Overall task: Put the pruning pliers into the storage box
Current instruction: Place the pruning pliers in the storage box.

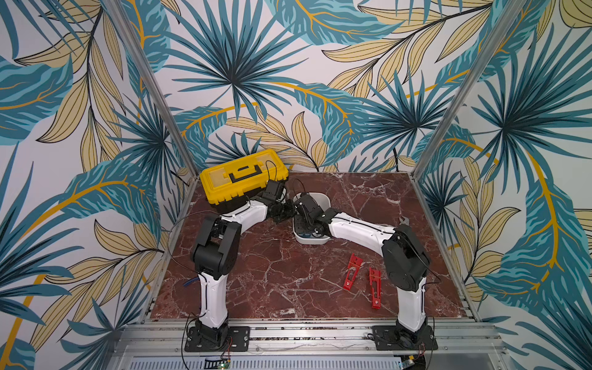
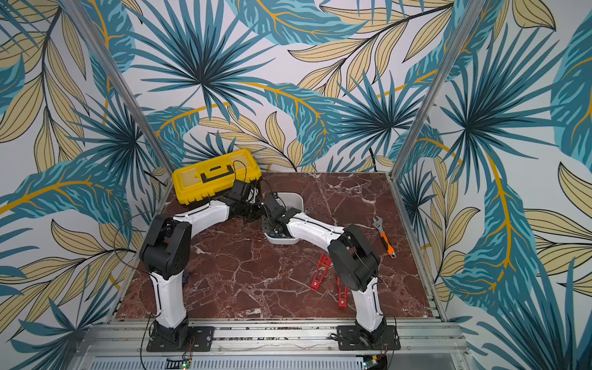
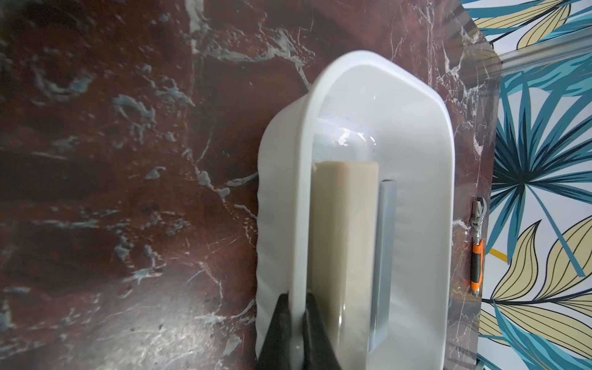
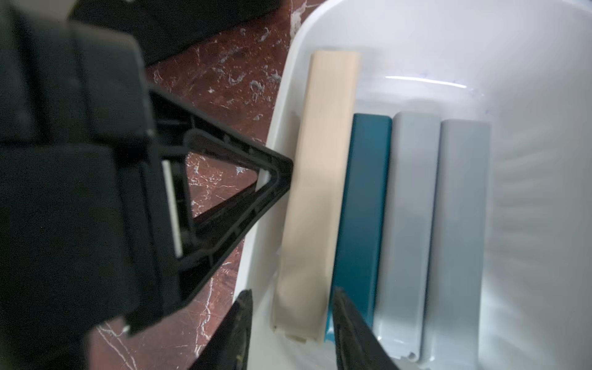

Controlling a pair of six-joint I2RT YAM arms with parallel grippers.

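Overhead, we see our left arm (image 1: 253, 209) and right arm (image 1: 358, 229) reach inward, elbows bent, to the storage box (image 1: 324, 201). Our left gripper (image 3: 296, 296) is clamped on the box's rim; our right gripper (image 4: 293, 291) hangs with jaws parted astride the beige piece (image 4: 320, 192). One teal piece (image 4: 362, 208) and two grey pieces (image 4: 407, 224) lie alongside inside; two red pieces (image 1: 352, 271) lie on the table (image 1: 272, 272).

I see the yellow-lidded black toolbox (image 1: 238, 179) at the far-left corner of the marble tabletop (image 1: 272, 278), and an orange-handled adjustable wrench (image 2: 384, 237) near its right edge.
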